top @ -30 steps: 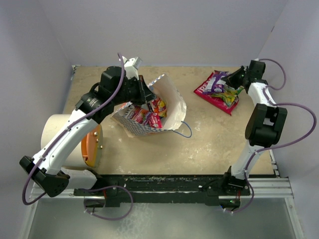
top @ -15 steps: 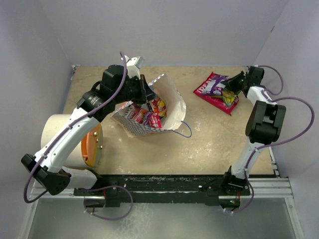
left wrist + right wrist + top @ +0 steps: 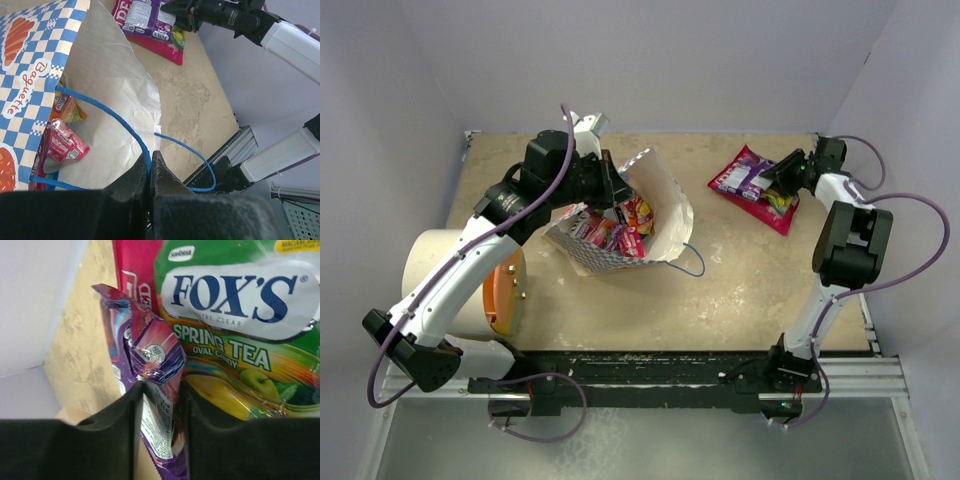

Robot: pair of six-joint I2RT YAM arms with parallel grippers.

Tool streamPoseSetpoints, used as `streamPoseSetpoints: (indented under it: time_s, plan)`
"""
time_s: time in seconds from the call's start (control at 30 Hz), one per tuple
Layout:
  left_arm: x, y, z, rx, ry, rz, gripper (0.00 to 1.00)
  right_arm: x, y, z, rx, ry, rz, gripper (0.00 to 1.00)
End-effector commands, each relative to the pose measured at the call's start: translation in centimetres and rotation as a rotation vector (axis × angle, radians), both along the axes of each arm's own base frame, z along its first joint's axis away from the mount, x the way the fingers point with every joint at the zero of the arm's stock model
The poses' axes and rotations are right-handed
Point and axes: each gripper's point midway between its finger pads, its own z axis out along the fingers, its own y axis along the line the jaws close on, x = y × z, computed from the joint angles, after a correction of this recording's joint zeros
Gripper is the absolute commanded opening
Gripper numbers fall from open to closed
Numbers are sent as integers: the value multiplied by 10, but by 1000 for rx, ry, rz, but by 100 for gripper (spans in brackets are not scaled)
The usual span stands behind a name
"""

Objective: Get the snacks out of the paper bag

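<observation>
The paper bag [image 3: 660,205] lies near the table's middle with its mouth held up, white inside [image 3: 110,75] and blue-checkered outside. My left gripper [image 3: 617,195] is shut on its blue cord handle [image 3: 127,127], pinched at the fingertips [image 3: 149,160]. Snacks [image 3: 615,232] still lie in the bag, among them a red packet [image 3: 62,145]. At the back right, my right gripper [image 3: 772,180] stands open over a pile of snacks [image 3: 745,178]. A purple packet [image 3: 152,347] sits loosely between its fingers [image 3: 160,405], beside a green packet [image 3: 235,315] and a red one [image 3: 137,270].
A white cylinder [image 3: 435,270] with an orange lid [image 3: 505,295] lies at the left edge, under the left arm. The bag's second blue handle [image 3: 692,262] loops onto the table toward the front. Walls close in at the back, left and right.
My right gripper's jaws have parted and the purple packet now rests loose on the pile. The right wrist shifted slightly. The left arm and the bag have not moved.
</observation>
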Motion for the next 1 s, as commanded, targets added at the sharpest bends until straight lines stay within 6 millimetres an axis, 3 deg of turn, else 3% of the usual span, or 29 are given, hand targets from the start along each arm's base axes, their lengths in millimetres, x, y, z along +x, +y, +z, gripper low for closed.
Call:
streamPoseSetpoints:
  time_s: [0.0, 0.2, 0.27, 0.37, 0.5, 0.63, 0.77, 0.97]
  plan:
    - [-5, -4, 38, -85, -83, -21, 0, -16, -10, 59, -168, -39, 70, 54]
    - [-4, -1, 44, -104, -95, 1, 0, -53, -8, 83, -247, -73, 78, 66]
    - [-4, 1, 48, -109, -105, 10, 0, -66, 14, 90, -199, -111, 133, 66]
    - [-2, 5, 51, -107, -120, 35, 0, -92, 67, 94, -126, -155, 268, 66]
    - [0, 10, 60, -112, -148, 61, 0, -142, 139, 68, -87, -86, 525, 64]
    - [1, 15, 69, -103, -175, 82, 0, -187, 172, 31, -78, 20, 652, 61]
    - [5, 23, 83, -93, -214, 119, 0, -218, 209, 3, 13, 100, 727, 55]
    - [18, 36, 106, -49, -317, 173, 0, -237, 279, -17, 203, 141, 789, 51]
